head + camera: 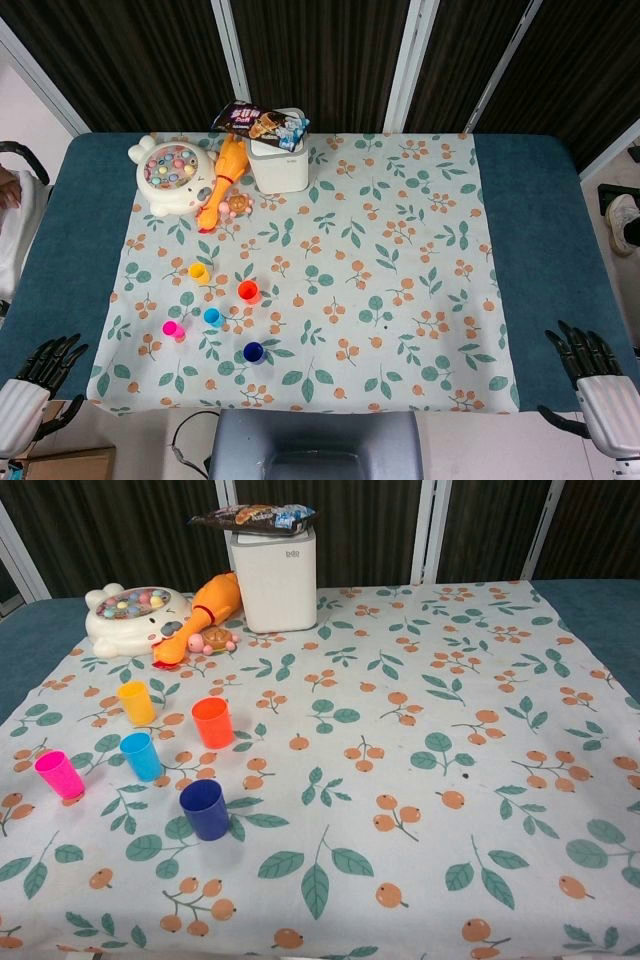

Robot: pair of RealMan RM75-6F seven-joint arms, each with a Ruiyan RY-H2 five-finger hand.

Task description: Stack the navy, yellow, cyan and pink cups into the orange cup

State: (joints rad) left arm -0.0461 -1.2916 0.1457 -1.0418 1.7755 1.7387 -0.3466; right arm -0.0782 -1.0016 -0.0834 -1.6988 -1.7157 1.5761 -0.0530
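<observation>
Orange cup (212,722) stands upright on the floral cloth (450,680), with the yellow cup (136,702), cyan cup (141,756), pink cup (59,775) and navy cup (205,809) standing separately near it. We see the left hand (45,366) and right hand (585,355) at the table's near corners, fingers apart, holding nothing.

A teal table (540,220) carries a leaf-and-berry patterned cloth (400,250). On the cloth stand five separate upright cups: orange cup (212,722), yellow cup (136,702), cyan cup (141,756), pink cup (59,775), navy cup (204,809). Behind them sit a white bin (273,577), rubber chicken (201,615) and round toy (130,618).
</observation>
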